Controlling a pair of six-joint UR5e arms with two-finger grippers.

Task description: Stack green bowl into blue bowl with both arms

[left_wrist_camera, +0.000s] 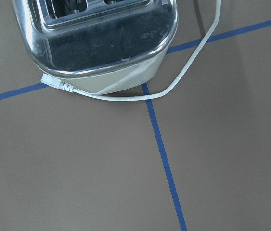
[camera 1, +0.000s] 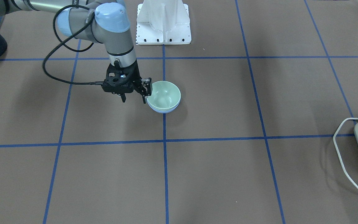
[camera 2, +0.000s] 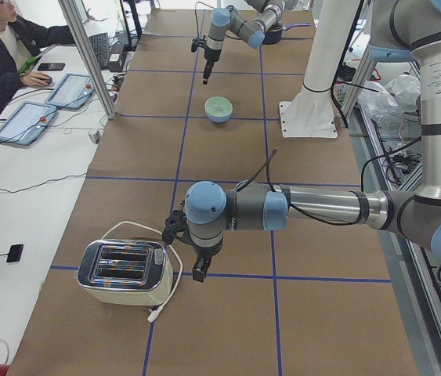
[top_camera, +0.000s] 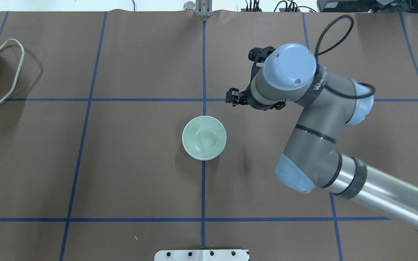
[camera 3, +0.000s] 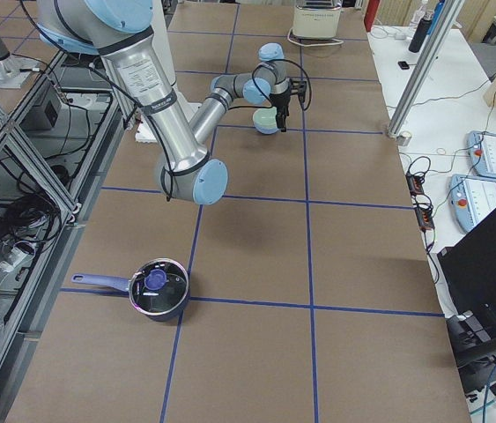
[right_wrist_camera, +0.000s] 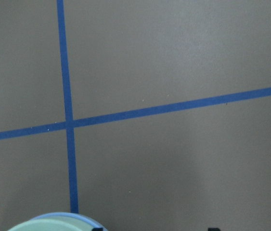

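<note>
The small round pale mint-green plastic bowl (camera 1: 164,96) sits inside the small round periwinkle-blue plastic bowl (camera 1: 163,110), so only a thin blue edge shows under the green bowl. The 2 bowls stand together near the middle of the brown paper-covered table (camera 1: 216,174), on 1 of the blue tape lines (camera 1: 165,174) and in front of the white metal pedestal base (camera 1: 163,28).

The right gripper (camera 1: 134,100), on the grey tubular right arm (camera 1: 117,37), hangs above the table just beside the bowls. Its 2 black fingers (camera 1: 123,98) are spread apart and hold nothing. The overhead view shows a gap between this claw and the blue bowl.

The left gripper (camera 2: 200,272) points down, well apart from the bowls, near a cream and chrome toaster (camera 2: 122,270) with a white cord (left_wrist_camera: 193,62). Only the side view shows this claw, and I cannot tell if it is spread or pressed together. A dark blue saucepan with a lid (camera 3: 158,289) stands toward the other end of the table
</note>
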